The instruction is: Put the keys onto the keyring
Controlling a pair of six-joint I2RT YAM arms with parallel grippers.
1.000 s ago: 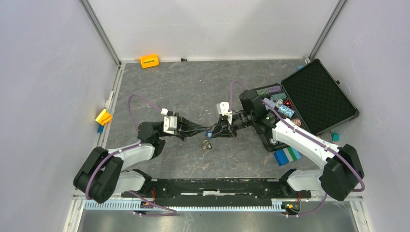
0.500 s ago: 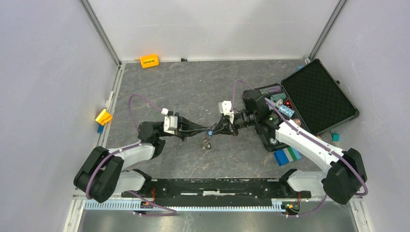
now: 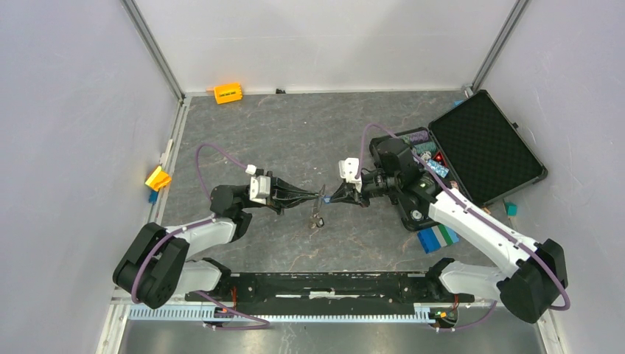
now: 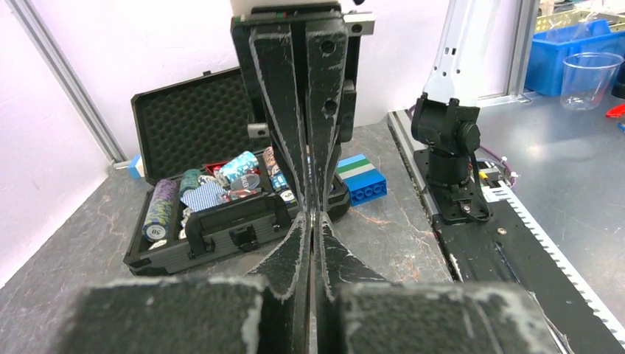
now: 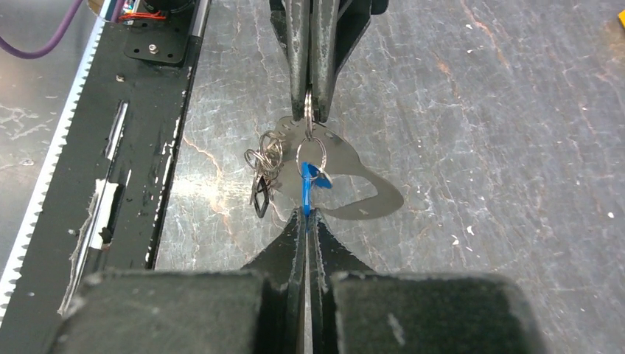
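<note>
Keyring (image 5: 357, 188) pinched by left gripper (image 5: 309, 114), blue key (image 5: 306, 184) by right gripper (image 5: 306, 214); case (image 4: 221, 232) holds chips (image 4: 158, 210).

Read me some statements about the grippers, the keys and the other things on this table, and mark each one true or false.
1. Both grippers are shut. True: the left gripper and the right gripper are both closed.
2. The right gripper pinches the blue tag. True.
3. The left gripper holds the keyring. True.
4. The black case is closed. False: the black case lies open, its lid folded back.
5. The orange block sits beside the case. False: the orange block lies by the far wall, on the left.
</note>
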